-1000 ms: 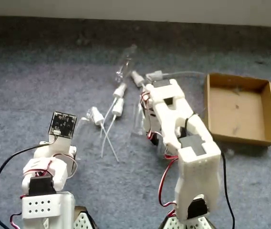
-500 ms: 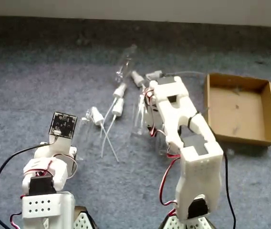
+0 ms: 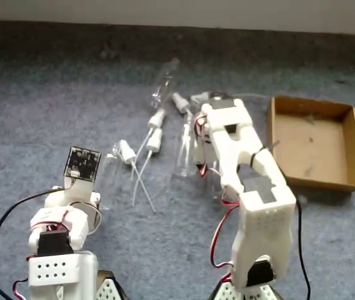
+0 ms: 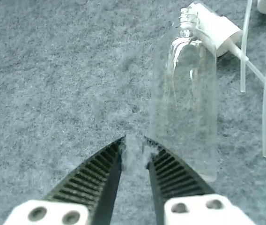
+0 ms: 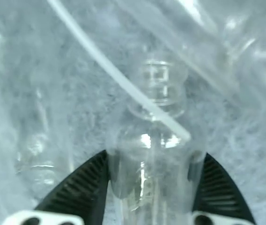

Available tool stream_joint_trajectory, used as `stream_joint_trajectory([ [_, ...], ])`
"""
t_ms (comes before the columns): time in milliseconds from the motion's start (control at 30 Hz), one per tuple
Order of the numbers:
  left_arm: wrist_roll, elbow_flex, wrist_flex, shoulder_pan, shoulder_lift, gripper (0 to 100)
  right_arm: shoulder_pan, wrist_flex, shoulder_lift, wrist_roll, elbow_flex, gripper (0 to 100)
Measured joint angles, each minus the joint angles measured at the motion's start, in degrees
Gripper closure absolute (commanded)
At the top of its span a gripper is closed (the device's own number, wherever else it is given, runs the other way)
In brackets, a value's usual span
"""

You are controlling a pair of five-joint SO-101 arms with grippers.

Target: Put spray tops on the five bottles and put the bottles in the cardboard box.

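Observation:
My right gripper [image 5: 154, 159] is part open around a clear open-necked bottle [image 5: 157, 89], a jaw on each side of its body. A thin white tube [image 5: 123, 84] lies across the bottle's neck. In the high view the right arm [image 3: 246, 162] covers that gripper, and another clear bottle [image 3: 184, 145] lies just left of it. My left gripper [image 4: 134, 143] is shut and holds nothing, low over the carpet beside a lying clear bottle [image 4: 184, 93]. A white spray top [image 4: 217, 30] touches that bottle's neck. The cardboard box [image 3: 312, 106] sits to the right.
Several loose spray tops with long tubes [image 3: 154, 140] lie on the grey carpet between the arms. One more clear bottle [image 3: 164, 84] lies farther back. The left arm [image 3: 65, 212] stays near the front left corner.
The right arm has shifted a little to the right, toward the box. The left arm and the loose spray tops have stayed put.

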Motion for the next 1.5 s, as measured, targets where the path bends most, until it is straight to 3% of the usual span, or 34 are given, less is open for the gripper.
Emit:
stream_joint_trajectory([
  [233,0.00,0.00,0.00,0.00,0.00,98,0.18,0.00,0.00,5.89,0.00,79.6],
  [433,0.00,1.05,0.00,0.00,0.00,98,1.32,0.00,0.00,15.47,0.00,79.6],
  [667,0.00,1.05,0.00,0.00,0.00,98,2.73,0.26,0.00,17.49,0.00,79.6],
  [867,0.00,1.05,0.00,0.00,0.00,98,4.13,7.91,-0.79,17.58,-3.87,79.6],
  [1233,0.00,1.05,0.00,0.00,0.00,98,4.57,21.63,-25.14,20.84,-8.88,79.6],
  [1500,0.00,1.05,0.00,0.00,0.00,98,4.40,22.51,-50.29,22.15,-6.33,79.6],
])
